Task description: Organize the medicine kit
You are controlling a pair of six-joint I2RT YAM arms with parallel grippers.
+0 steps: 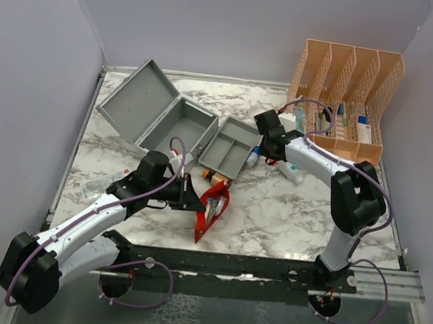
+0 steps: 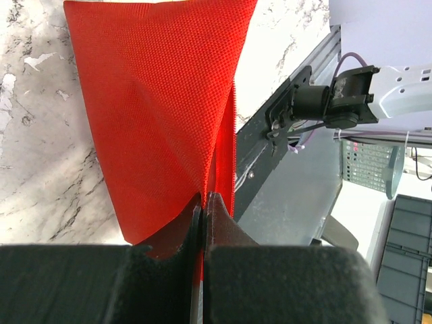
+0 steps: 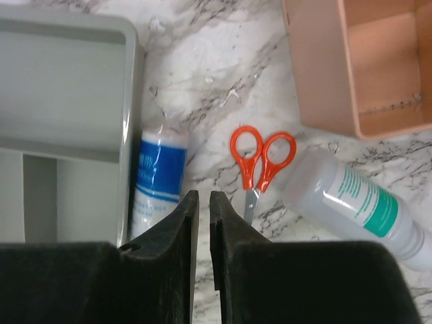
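Lying open and seemingly unpacked, the kit [image 1: 180,127] waits while left jaws clamp the pouch [image 2: 155,101] and right jaws hang nearly together, empty, above loose scissors [image 3: 248,177].

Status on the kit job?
Left claw shut on red pouch. Right claw almost shut, empty, by scissors. Medicine kit open, tray out beside it.

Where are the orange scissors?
In the right wrist view, the orange scissors lie just beyond the right fingers, between the blue-labelled roll and the green-labelled bottle.
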